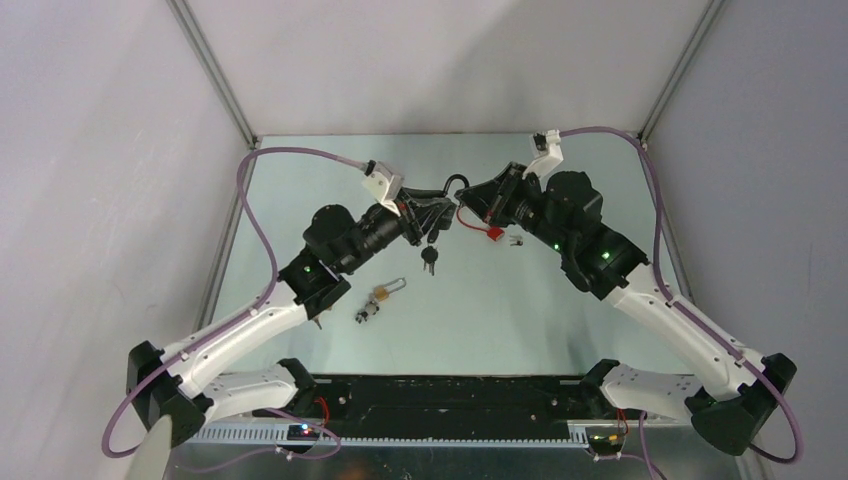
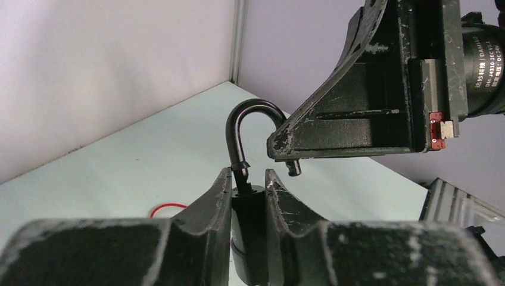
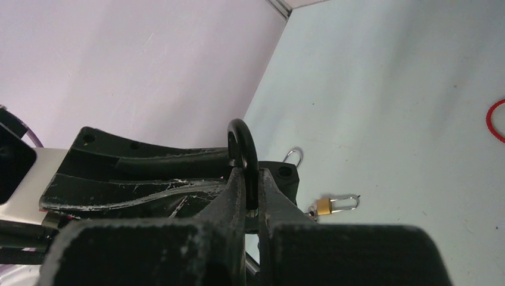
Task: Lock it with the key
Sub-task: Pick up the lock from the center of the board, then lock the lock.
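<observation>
Padlock handling above the far middle of the table (image 1: 520, 330), both arms reaching inward so that their grippers meet. The left gripper (image 2: 247, 182) is closed narrowly on the body of the black padlock (image 2: 253, 116), one finger against each flat side, with the shackle rising upright out of the jaws. The shackle stands open: one leg enters the body, while the other ends free in the air, clear of the body, just under a finger of the right gripper (image 3: 250, 179). In the right wrist view that gripper is pinched almost closed on the shackle's arch, which pokes up between its fingertips. From above, the lock is off the table surface, held between the two grippers. A bunch of dark keys (image 1: 430, 258) shows just below the left gripper; it hangs from the lock. A small brass padlock (image 1: 380, 294) with its shackle closed lies on the table near the left arm's forearm, well apart from the grippers. A red cord (image 1: 470, 222) lies on the table beneath the right gripper.
</observation>
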`<state>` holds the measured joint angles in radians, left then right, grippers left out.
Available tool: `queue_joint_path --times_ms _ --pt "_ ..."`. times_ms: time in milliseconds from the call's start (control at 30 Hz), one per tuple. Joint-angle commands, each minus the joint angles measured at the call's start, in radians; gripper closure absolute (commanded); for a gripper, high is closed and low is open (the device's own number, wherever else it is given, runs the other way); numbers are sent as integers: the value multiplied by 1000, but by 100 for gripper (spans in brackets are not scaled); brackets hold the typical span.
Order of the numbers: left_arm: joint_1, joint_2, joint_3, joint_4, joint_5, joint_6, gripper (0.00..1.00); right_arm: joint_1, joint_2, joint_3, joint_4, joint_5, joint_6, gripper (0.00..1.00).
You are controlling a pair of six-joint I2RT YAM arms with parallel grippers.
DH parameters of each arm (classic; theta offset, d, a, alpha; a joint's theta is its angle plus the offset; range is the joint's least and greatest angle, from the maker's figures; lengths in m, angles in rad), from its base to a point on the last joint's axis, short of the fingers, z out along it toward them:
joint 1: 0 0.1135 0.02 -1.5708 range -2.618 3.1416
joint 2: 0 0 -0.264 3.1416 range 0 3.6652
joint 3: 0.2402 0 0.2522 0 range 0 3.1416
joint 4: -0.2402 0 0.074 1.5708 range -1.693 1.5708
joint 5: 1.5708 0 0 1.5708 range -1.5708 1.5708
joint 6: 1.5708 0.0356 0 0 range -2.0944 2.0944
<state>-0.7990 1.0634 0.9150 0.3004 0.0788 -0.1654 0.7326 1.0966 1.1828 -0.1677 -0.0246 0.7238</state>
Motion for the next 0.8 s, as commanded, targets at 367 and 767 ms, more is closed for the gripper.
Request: queue_joint_path --times_ms 367,767 --pt "11 75 5 45 -34 61 26 -61 -18 26 157 -80 59 100" --pt "51 68 3 40 112 24 99 -93 -24 -2 134 -111 -5 92"
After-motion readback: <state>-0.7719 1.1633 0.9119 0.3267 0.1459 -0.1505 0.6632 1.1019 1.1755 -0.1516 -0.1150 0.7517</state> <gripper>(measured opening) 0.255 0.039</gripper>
